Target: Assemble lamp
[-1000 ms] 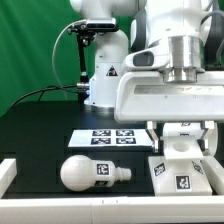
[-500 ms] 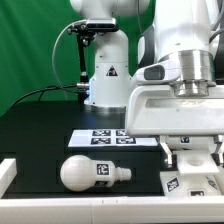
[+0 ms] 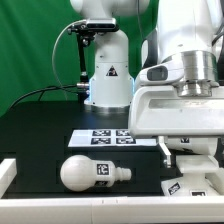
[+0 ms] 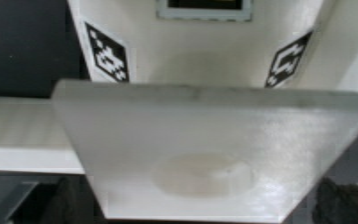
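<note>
The lamp base is a white boxy block with tags at the front of the exterior view's right. It fills the wrist view, where a faint round socket shows in its top. My gripper hangs right over it, open, with one dark finger at each side of the block. The bulb lies on its side to the exterior view's left. A tapered white tagged part, seemingly the shade, stands beyond the base and is partly hidden behind the gripper in the exterior view.
The marker board lies flat behind the bulb. A low white rail borders the table's front and left; it also shows beside the base in the wrist view. The arm's white pedestal stands at the back.
The gripper has moved down and to the exterior view's right, opening wider over the base, which has shifted right and frontward with it. The bulb and marker board have not moved.
</note>
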Motion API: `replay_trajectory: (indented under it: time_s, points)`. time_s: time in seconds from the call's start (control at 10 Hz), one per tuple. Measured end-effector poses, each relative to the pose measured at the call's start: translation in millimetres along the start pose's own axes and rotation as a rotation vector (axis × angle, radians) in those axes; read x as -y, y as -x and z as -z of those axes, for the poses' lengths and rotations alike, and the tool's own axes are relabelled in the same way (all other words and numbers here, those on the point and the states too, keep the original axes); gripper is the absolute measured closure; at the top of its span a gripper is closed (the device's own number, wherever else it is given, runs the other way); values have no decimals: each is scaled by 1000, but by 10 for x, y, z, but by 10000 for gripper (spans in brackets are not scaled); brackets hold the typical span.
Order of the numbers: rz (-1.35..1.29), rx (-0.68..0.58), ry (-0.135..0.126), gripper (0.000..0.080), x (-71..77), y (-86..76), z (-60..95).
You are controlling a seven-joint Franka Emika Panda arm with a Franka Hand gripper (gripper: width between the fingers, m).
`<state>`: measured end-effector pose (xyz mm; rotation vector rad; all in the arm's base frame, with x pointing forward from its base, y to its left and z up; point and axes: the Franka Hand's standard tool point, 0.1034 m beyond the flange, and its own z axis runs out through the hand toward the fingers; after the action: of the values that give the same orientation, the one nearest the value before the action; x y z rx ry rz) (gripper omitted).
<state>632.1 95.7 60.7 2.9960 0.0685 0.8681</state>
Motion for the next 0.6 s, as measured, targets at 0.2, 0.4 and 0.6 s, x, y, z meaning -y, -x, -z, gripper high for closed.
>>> replay_trajectory:
  time_s: [0.2, 0.4, 0.6]
  points:
    - [4, 0, 0, 101, 0, 1, -1]
    - [9, 0, 0, 101, 0, 2, -1]
    - [18, 53, 2, 100, -68, -41, 104]
